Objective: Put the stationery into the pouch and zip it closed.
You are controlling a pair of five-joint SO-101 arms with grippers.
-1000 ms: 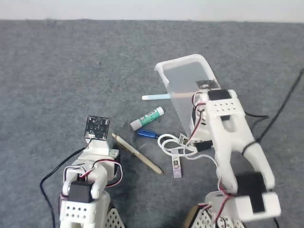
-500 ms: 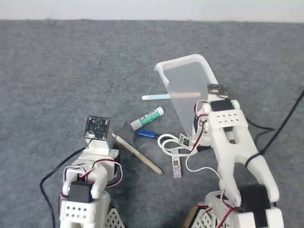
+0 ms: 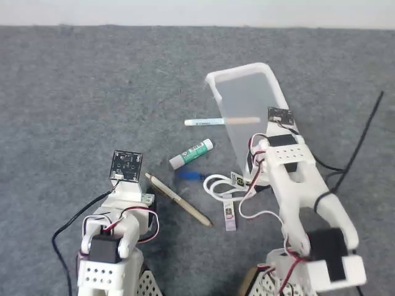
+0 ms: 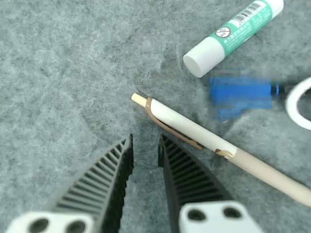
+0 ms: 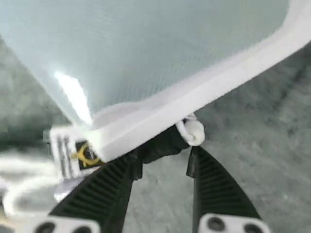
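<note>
Ribbed fingers, translucent pouch, slim beige pen

High view overhead above table; wrist views close, downward; left shares pen.

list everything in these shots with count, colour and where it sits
pouch: 1, translucent white, right of centre, tilted up
marker: 1, white with a light-blue tip, right half seen through the pouch
glue stick: 1, green and white, centre
small blue item: 1, blue, beside the glue stick, too blurred to name
pen: 1, beige, diagonal, by the left arm
cord with tags: 1, white, by the pouch's lower corner
mat: 1, grey, under everything
left gripper: black fingers slightly apart, empty, above the pen's clip end
right gripper: black fingers on a dark tab at the pouch's edge
</note>
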